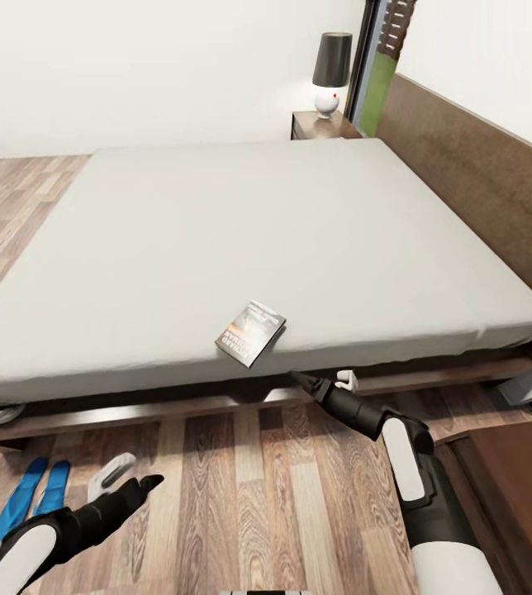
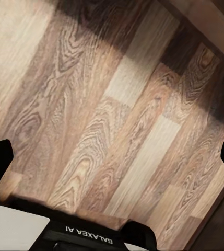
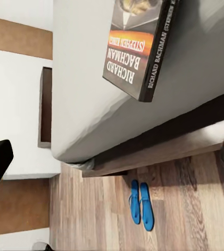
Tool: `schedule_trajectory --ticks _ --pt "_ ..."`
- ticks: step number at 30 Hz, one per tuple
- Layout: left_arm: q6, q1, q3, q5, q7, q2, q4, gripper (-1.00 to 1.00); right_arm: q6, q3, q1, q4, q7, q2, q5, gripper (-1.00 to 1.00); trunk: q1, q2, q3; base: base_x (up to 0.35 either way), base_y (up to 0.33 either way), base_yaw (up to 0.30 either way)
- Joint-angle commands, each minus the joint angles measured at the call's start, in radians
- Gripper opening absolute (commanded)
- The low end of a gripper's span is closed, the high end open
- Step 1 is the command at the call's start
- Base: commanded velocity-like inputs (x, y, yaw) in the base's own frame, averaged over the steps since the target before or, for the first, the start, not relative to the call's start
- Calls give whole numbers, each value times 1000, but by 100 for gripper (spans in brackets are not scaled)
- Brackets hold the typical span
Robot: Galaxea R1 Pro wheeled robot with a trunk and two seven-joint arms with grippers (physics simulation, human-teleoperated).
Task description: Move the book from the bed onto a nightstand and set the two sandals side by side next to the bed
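Book: your dark grey paperback (image 1: 250, 332) overhangs the white bed (image 1: 216, 248) edge.
Sandals: blue pair (image 1: 33, 494), 7 o'clock.
Left gripper (image 1: 125, 486): jaws open.
Right gripper (image 1: 324, 383): jaws open, empty.

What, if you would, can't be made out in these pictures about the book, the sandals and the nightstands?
- The book: its top is cut off by the right wrist view's edge, and its lettering is too small to read in the head view.
- The sandals: partly covered by the left gripper in the head view, so their toe ends are hidden.
- The near nightstand: cut off at the head view's edge, its drawers hidden.
- The far nightstand: front hidden behind the bed.
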Motion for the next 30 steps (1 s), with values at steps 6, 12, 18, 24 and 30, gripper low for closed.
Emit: schedule_trajectory --ticks 6,12,18,24,30 --pt "-69 70 9 -24 -25 -1 5 100 5 -50 0 8 0 7 -29 100 0 0 9 0 0 0" --pt "-148 149 13 -35 -39 -2 18 100 9 -79 1 25 -3 11 -75 100 0 0 19 0 0 0" --pt "-207 181 9 -38 -45 -7 66 100 6 -84 0 105 -19 18 -108 100 0 0 29 0 0 0" --pt "-227 189 8 -38 -46 -13 102 100 0 -84 -5 160 -49 40 -139 100 0 0 39 0 0 0" --pt "-249 192 7 -41 -46 -28 120 100 -34 -82 -13 222 -78 46 -149 100 0 0 48 0 0 0"
